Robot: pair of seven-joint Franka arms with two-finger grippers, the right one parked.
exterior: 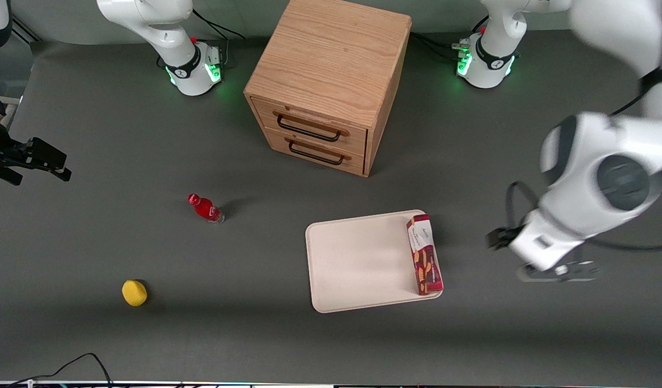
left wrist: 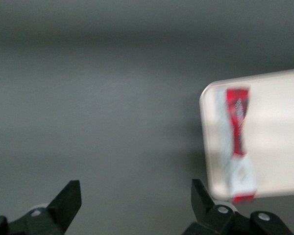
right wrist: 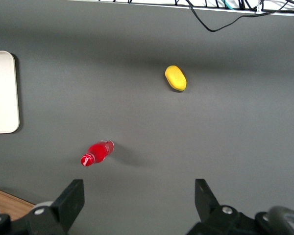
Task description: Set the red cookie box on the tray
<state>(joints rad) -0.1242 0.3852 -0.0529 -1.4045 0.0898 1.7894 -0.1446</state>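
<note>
Red cookie box (exterior: 424,254) is seen lying flat on the cream tray (exterior: 357,258), along the tray's edge at the working arm's end, long axis running near-to-far, white label end farther from the front cam. Box sits just inside the rim, w/ its near end close to the tray's near corner; most of the tray toward the parked arm's end is bare. Placement is judged done or all but done.

Gripper (exterior: 559,271) is held off the tray over bare mat, toward the working arm's end of the table, apart from the box and not touching it. In the wrist view its fingers (left wrist: 68,200) are spread wide w/ nothing between them; box (left wrist: 237,142) and tray rim (left wrist: 206,142) are seen off to one side, blurred, not between the jaws.

Key relation: box lies sideways from the gripper, toward the table's middle, w/ one long side turned to it. Any re-approach would be made across the tray rim; a nudge there could push the box further onto the tray or tip it.

Open room: dark mat around the gripper. Wooden two-drawer cabinet (exterior: 331,86), small red bottle (exterior: 205,208) and yellow lemon-like object (exterior: 134,292) are well apart from the tray.
</note>
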